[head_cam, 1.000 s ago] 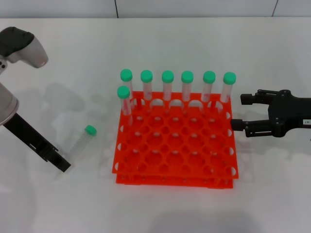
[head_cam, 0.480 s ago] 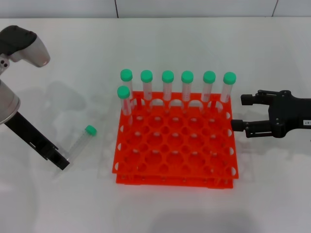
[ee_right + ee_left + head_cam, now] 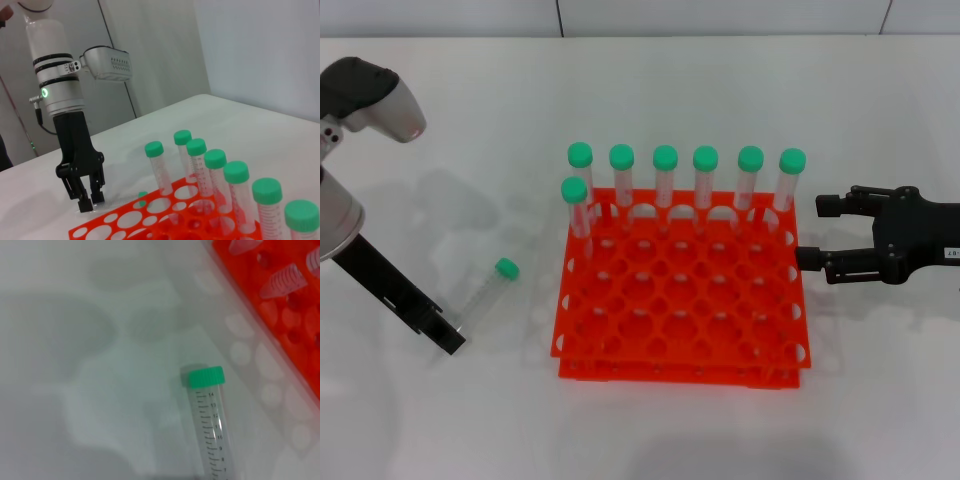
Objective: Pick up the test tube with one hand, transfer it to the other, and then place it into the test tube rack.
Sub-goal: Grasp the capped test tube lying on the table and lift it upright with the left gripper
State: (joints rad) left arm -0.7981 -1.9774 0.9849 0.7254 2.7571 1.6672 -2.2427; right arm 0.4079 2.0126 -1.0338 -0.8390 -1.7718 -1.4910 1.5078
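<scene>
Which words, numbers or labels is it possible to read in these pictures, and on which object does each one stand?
"14", "13", "12", "11", "10", "9": scale numbers printed along the test tube lying on the table, counting down from its green cap; lower marks are cut off.
White label on the right gripper: print too small to read.
Tubes standing in the test tube rack: graduation marks visible, numbers too blurred to read.
Left gripper: no text visible.
</scene>
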